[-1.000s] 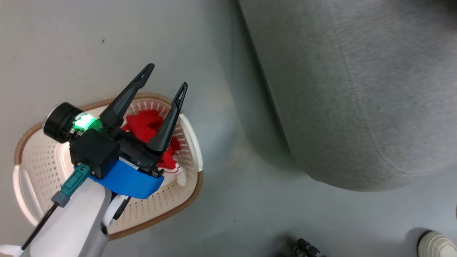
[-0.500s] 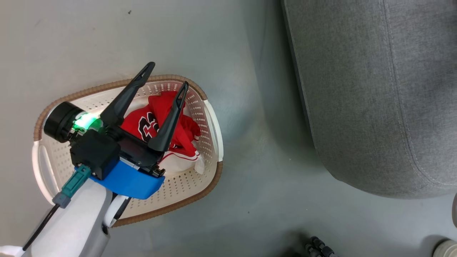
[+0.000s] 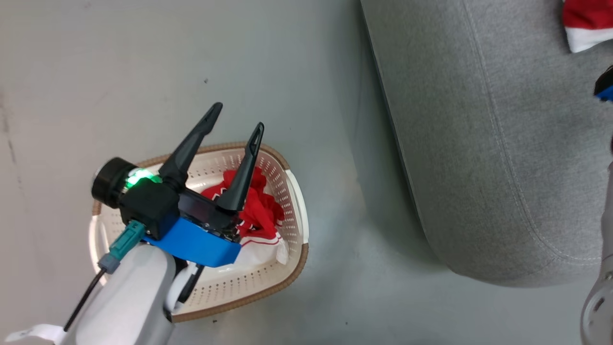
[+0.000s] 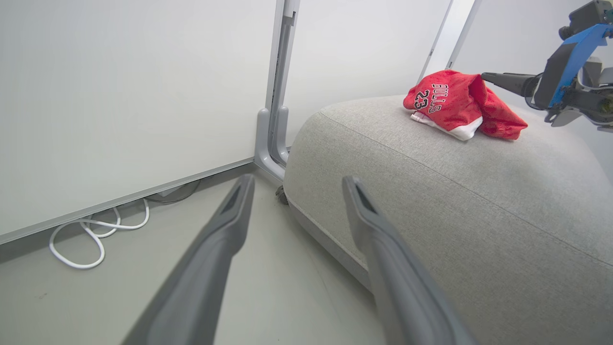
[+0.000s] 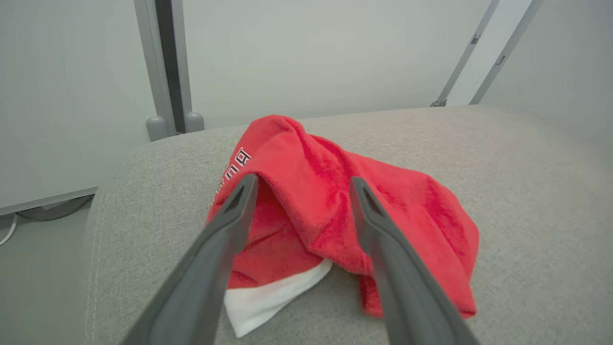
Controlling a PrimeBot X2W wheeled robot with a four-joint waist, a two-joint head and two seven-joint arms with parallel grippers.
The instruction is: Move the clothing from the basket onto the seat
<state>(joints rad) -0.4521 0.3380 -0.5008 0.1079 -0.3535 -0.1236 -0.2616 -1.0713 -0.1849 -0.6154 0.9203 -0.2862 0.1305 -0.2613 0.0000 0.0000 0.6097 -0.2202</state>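
The first garment [image 5: 306, 201] lies on the seat [image 3: 479, 143], with your right end effector [image 5: 301, 181] spread wide and empty over it. The second garment [image 3: 261, 215] sits crumpled in the basket [image 3: 268, 273] beneath your left end effector [image 3: 239, 115], also wide and empty. The second pick looks next: lower the left into the basket and close on a thick fold.

Garment [image 3: 262, 219] in basket [image 3: 268, 283] — second garment [image 4: 450, 103] on seat [image 3: 479, 143]

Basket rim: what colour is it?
The basket rim is brown with a woven look; the head view shows it best.
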